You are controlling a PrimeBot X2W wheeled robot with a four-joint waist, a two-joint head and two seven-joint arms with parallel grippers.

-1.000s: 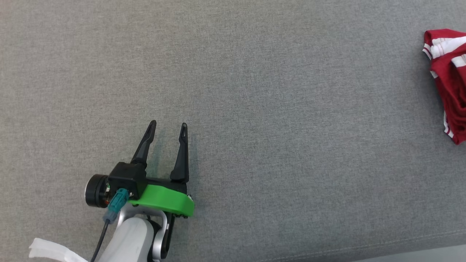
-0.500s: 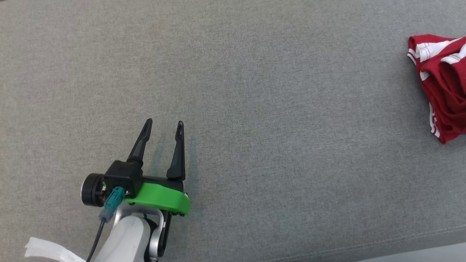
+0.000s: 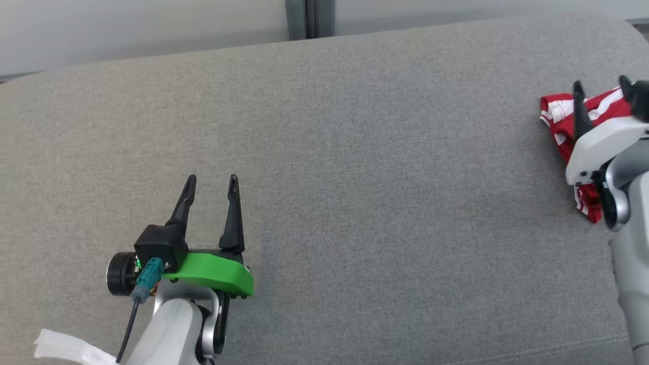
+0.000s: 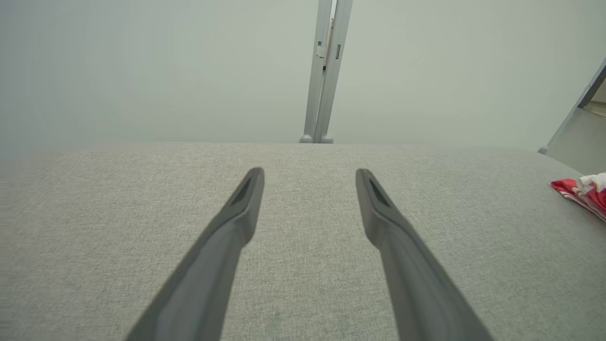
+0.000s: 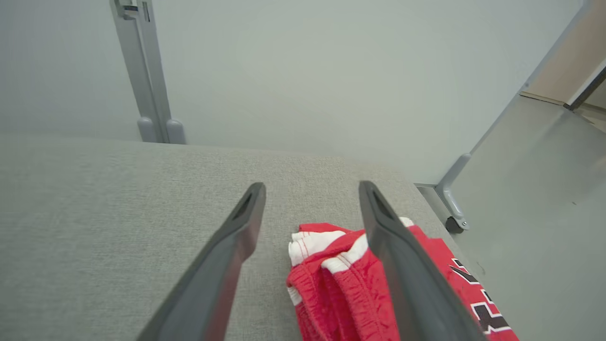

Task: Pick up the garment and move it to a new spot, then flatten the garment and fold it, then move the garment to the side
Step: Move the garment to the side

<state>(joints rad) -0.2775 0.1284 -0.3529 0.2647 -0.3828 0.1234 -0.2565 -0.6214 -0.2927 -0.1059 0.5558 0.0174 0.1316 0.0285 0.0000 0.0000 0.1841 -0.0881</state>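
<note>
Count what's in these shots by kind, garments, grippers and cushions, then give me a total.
Garments: 1, the red and white garment.
Grippers: 2, the left gripper and the right gripper, both with jaws open.
Cushions: 1, the grey cushion under it all.
Total: 4.

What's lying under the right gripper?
A bunched red and white garment, resting on the grey cushion beneath the open right gripper. The gripper covers part of it, so its full shape is hidden.

Rough matt woven cloth cushion (image 3: pixel 355 152); faintly shiny red cloth garment (image 5: pixel 331 293); smooth green plastic bracket (image 3: pixel 213 271)
</note>
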